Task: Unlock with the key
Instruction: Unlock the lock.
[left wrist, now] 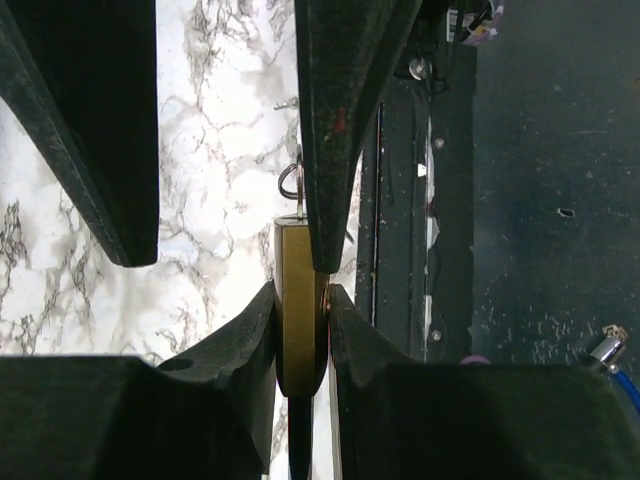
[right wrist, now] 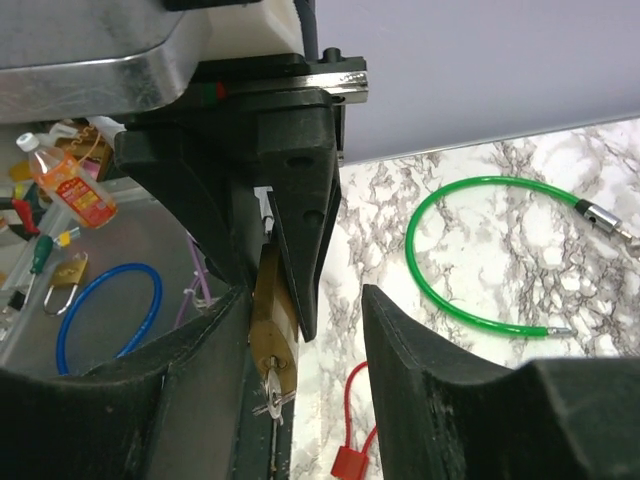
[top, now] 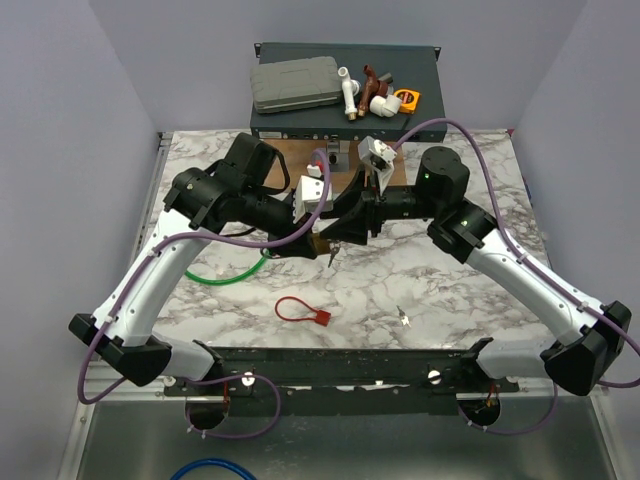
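Now pinching the padlock (left wrist: 296, 250) edge-on in the left gripper (left wrist: 300, 305), clenched on its brass flanks, over the middle of the table (top: 360, 285) and seemingly clear of the marble. Showing a key (right wrist: 272, 395) poking out of the padlock's near end, apparently seated in the keyway. Hovering with the right gripper (right wrist: 305, 300) around that end, part open, grasping nothing, one finger (right wrist: 200, 380) just beside the brass and the other well apart. Looks like the moment for taking the key's bow and turning. Plenty to go wrong, though. Could easily catch the body instead of the key by closing off-centre like this, shoving the padlock sideways in that thin pinch and maybe twisting it loose. Risks slipping under torque by nipping only the tip of the bow, or dragging the key out rather than rotating it. Could bind or bend the key by turning off the keyway's axis. Crowded quarters too, both arms' fingers nearly touching, so inviting a knock on closing. No telling locked from unlocked from these angles.
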{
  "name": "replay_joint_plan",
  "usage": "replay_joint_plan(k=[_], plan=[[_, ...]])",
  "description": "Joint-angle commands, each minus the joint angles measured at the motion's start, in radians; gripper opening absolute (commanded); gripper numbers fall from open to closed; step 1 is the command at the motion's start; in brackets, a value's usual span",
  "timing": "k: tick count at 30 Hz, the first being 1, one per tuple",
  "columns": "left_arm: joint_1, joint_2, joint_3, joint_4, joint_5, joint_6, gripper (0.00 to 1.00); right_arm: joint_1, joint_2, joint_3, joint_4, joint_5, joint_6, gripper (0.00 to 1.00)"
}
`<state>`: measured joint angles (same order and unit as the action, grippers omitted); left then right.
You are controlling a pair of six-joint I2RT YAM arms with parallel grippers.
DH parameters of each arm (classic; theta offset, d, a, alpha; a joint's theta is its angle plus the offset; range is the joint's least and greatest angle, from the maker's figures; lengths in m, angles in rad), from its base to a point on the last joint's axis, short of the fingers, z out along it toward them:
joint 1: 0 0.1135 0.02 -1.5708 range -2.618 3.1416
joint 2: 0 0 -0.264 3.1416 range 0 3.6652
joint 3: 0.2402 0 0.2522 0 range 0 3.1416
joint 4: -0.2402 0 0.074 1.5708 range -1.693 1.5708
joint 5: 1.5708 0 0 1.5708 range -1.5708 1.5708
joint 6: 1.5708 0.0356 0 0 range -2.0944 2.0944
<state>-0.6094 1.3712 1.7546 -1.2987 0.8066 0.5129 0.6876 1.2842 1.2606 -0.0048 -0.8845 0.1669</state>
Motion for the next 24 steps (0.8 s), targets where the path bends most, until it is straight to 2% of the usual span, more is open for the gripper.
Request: replay_joint_plan(k=[1,8,10,12,13,14,16,17,19,22,24], plan=[[0.001,-0.031,-0.024,0.103,0.099,-0.030,0.00,0.003,0.015,0.005,-0.028,-0.032,-0.002,0.49],[0.002,-0.005,-0.004,0.118,0.076,-0.029,0.00,0.002,0.014,-0.006,-0.058,-0.048,-0.017,0.53],[0.004,-0.004,-0.008,0.128,0.061,-0.027,0.00,0.002,0.008,-0.014,-0.057,-0.044,-0.022,0.51],[0.011,-0.010,-0.014,0.153,0.054,-0.037,0.00,0.003,0.007,-0.024,-0.067,-0.015,-0.035,0.38],[0.013,-0.015,-0.019,0.162,0.053,-0.039,0.00,0.003,0.010,-0.024,-0.075,0.012,-0.038,0.23],[0.013,-0.020,-0.024,0.170,0.049,-0.039,0.00,0.002,0.013,-0.024,-0.077,0.029,-0.038,0.14],[0.013,-0.023,-0.033,0.186,0.031,-0.044,0.00,0.002,0.010,-0.030,-0.066,0.029,-0.040,0.02],[0.013,-0.021,-0.033,0.191,0.024,-0.048,0.00,0.003,0.008,-0.033,-0.055,0.021,-0.031,0.01],[0.014,-0.012,-0.025,0.186,0.022,-0.054,0.00,0.003,0.004,-0.039,-0.040,0.005,-0.025,0.03],[0.015,0.011,0.003,0.168,0.029,-0.061,0.00,0.003,0.007,-0.046,-0.019,-0.014,-0.015,0.20],[0.015,0.028,0.029,0.148,0.033,-0.057,0.00,0.003,0.018,-0.047,-0.005,-0.029,0.001,0.28]])
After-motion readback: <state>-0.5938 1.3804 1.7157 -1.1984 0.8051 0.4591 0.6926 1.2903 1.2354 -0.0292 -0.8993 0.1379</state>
